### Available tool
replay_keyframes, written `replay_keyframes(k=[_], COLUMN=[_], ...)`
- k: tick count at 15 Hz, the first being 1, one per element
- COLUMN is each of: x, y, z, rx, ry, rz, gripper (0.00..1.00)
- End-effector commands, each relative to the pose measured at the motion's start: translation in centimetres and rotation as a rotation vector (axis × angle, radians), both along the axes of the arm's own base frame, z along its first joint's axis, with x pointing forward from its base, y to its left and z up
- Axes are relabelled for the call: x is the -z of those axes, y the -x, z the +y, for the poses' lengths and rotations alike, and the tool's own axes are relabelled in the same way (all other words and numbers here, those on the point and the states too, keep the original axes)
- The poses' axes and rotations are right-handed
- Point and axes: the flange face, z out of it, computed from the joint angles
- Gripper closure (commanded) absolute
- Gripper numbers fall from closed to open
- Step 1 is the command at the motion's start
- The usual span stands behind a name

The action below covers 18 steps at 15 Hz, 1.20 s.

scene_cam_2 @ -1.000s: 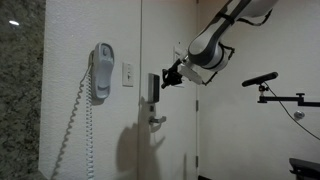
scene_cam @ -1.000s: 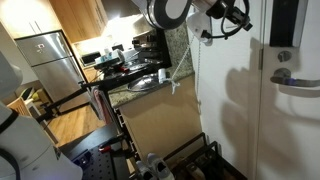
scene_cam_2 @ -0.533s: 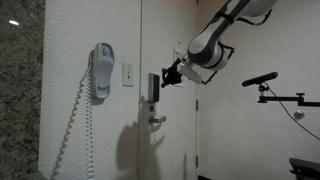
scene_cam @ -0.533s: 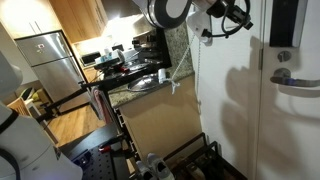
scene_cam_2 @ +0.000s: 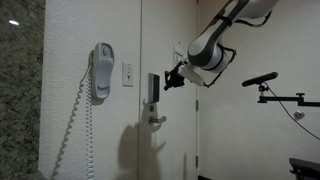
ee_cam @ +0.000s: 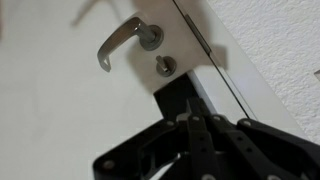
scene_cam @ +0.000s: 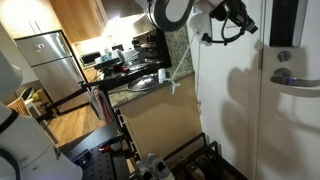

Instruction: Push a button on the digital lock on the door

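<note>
Fingers (scene_cam: 244, 22) show dark at the top edge in an exterior view, hanging off the arm (scene_cam: 172, 10) with a loop of cable. Their gap is too small to read from here. Just beyond the tips, on the door (scene_cam: 300, 130), stands the digital lock (scene_cam: 283, 22), a glossy black upright panel. The lever handle (scene_cam: 296, 83) is below the fingers on the same door. A steel fridge (scene_cam: 45, 60) stands well apart, on the far side of the frame from the fingers.

In an exterior view from the side, the fingers (scene_cam_2: 171, 78) slant down toward the digital lock (scene_cam_2: 153, 87). The tips are just beside its face, but contact cannot be told. The arm (scene_cam_2: 212, 45) slopes up and away behind them. The lever handle (scene_cam_2: 156, 120) is below the fingers on the door (scene_cam_2: 176, 140). Past the lock, on the wall, are the switch plate (scene_cam_2: 127, 73) and then the wall handset (scene_cam_2: 102, 72) with its coiled cord.

In the wrist view, the fingers (ee_cam: 193, 122) are pressed together to one narrow point, with nothing between them. Right ahead of the tips is the black face of the digital lock (ee_cam: 183, 98). Farther ahead are a small round silver fitting (ee_cam: 165, 65) and the lever handle (ee_cam: 120, 42), both on the white door (ee_cam: 60, 110).
</note>
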Motion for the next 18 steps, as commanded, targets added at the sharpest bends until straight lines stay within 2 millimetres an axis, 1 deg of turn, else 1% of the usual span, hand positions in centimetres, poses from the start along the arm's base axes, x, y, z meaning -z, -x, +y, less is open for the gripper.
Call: replay_keyframes(k=[1, 5, 9, 12, 15, 18], x=[-1.7, -3.2, -4.8, -6.2, -7.0, -7.4], y=[0.3, 0.1, -0.9, -1.9, -3.1, -4.2], z=[-1.6, -4.2, -5.8, -5.7, -4.9, -3.9], rx=[0.062, 0.108, 0.124, 0.111, 0.090, 0.070], ry=[-0.038, -0.022, 0.000, 0.019, 0.025, 0.023], rz=[-0.033, -0.068, -0.090, -0.104, -0.098, -0.074], gripper=[1.00, 1.00, 1.00, 1.00, 1.00, 1.00])
